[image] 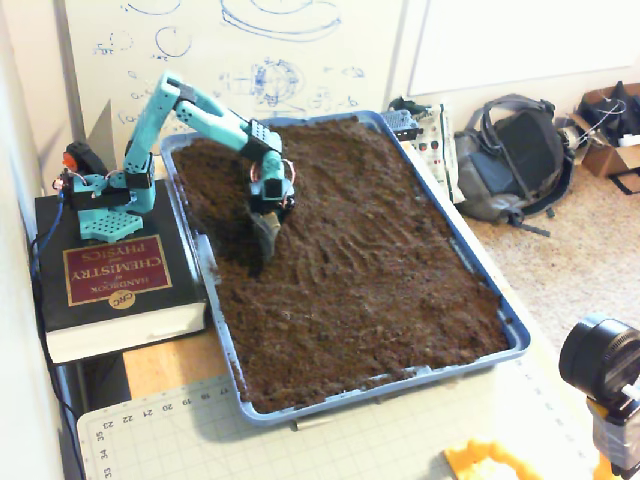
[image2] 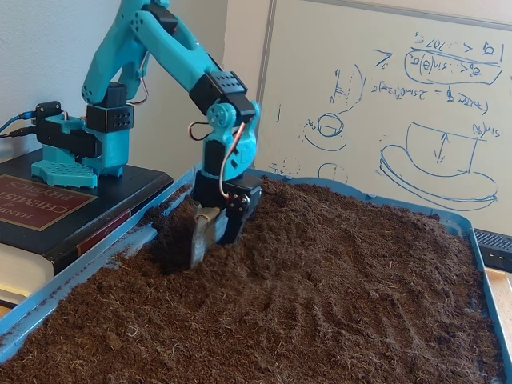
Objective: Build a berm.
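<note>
Pincer is pointing down with its tips dug into the soil near the tray's left edge in the top-down fixed view, and honestly can't tell if it's clenched or released. Berm is the raised hump just right of it, in the low fixed view. Arm sits on a book.

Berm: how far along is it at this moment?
Early stage. Done: a hollow is dug by the tray's edge near the arm, and soil is banked a little beside it. In hand: the gripper is pushed into the soil; I cannot tell its jaw state. Left: no clear long berm shows; most soil lies flat.
</note>
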`<action>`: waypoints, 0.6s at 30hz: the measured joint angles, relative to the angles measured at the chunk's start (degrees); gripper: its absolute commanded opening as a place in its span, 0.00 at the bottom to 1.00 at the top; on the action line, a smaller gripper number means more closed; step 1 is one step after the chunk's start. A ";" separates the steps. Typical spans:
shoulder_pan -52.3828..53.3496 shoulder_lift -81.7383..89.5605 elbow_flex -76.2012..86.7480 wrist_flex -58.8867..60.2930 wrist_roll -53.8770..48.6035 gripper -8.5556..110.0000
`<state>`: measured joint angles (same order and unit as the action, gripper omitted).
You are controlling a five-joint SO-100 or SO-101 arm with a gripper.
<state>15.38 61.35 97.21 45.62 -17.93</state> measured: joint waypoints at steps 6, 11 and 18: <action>-0.62 -1.14 -1.49 0.09 -0.79 0.07; -1.41 -2.46 -4.04 0.53 -3.08 0.07; -1.67 -3.52 -5.80 0.70 -3.52 0.07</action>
<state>13.71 57.83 91.41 46.32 -21.45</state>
